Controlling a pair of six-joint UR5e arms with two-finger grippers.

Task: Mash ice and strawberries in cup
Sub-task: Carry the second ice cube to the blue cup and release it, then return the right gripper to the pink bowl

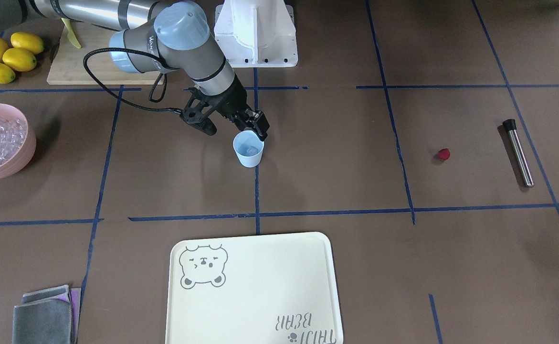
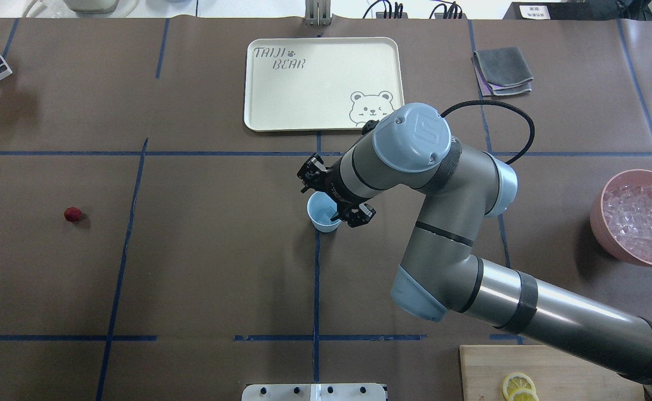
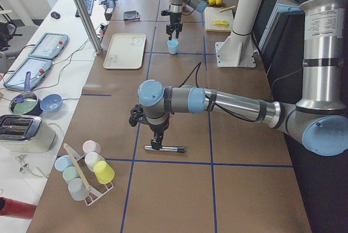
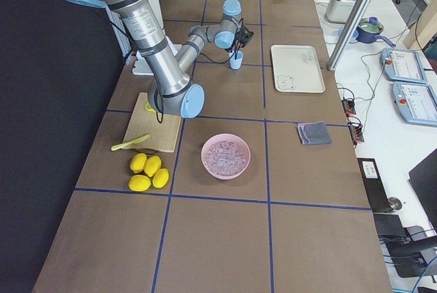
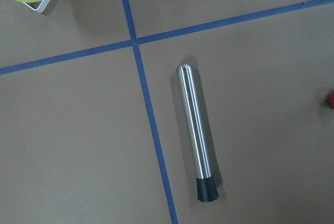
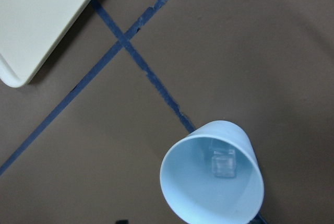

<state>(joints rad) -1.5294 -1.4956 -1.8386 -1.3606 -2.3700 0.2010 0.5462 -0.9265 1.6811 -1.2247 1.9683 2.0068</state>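
**Berry lies far from the cup, on my left**

My right claw (image 1: 237, 134) hangs directly above the cup (image 1: 248, 152), jaws spread wide and holding nothing. My left claw (image 3: 156, 142) appears only in the left side view, poised over the metal rod (image 5: 194, 125). I cannot tell from there whether it is open or closed.

The pink bowl (image 2: 597, 223), heaped with ice, sits well away from the cup on my right. The cup stands upright on the surface (image 1: 336, 181). The rod lies flat, far out from the cup on my left. Its long axis runs crosswise to the line from the cup, with the black end toward me. The strawberry (image 1: 443, 154) rests on the bare surface between cup and rod, near the rod and well apart from the cup.

As I judge it, the berry has yet to go in, so mashing cannot begin. My left claw is much the nearer to both berry and rod, and the berry lies on the cup side of it.

The right wrist view looks straight into the cup and shows one ice cube (image 6: 223, 162) at the bottom and no berry. In the overhead view my wrist hides part of the rim. The left wrist view shows the whole rod, with the berry at the frame's edge, while the overhead view cuts the rod off.
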